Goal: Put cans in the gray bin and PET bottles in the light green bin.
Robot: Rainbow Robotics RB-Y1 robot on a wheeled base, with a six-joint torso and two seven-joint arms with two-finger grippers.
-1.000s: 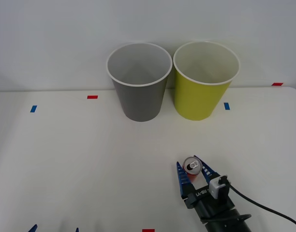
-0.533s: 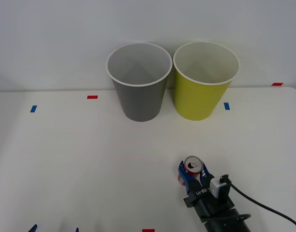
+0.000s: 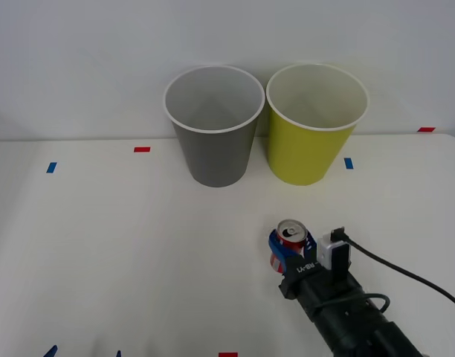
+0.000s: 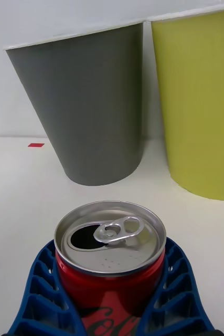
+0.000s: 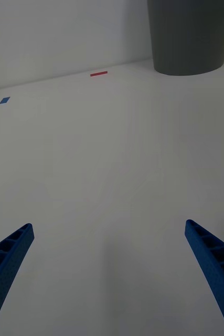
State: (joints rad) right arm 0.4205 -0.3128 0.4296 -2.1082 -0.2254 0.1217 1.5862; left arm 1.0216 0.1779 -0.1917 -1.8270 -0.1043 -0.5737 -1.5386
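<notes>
We see the right tool (image 3: 289, 249) closed around the red can (image 3: 290, 239) at the near right part of the white desk (image 3: 101, 245), its 2 blue ribbed fingers (image 4: 38, 294) pressed against the can's sides. The can stands upright in the grip, silver top up, with the pull-tab and the open mouth facing the camera above. From the front view we cannot tell whether its base is touching the desk or just off it. In the right wrist view the fingers curve around the can's upper body, and the red wall carries black lettering between them.

Beyond the can, at the far edge of the desk against the white wall, stand the 2 bins. The gray bin (image 3: 214, 126) is on the left and the light green bin (image 3: 315, 125) on the right, both upright, both with white rims and pale insides, their rims just beside each other. The can sits well short of them, roughly in line with the light green bin.

The left tool (image 5: 109, 273) hangs over the near left part of the desk with its 2 fingers spread wide and nothing between them. Small red and blue tape marks (image 3: 142, 149) dot the desk surface.
</notes>
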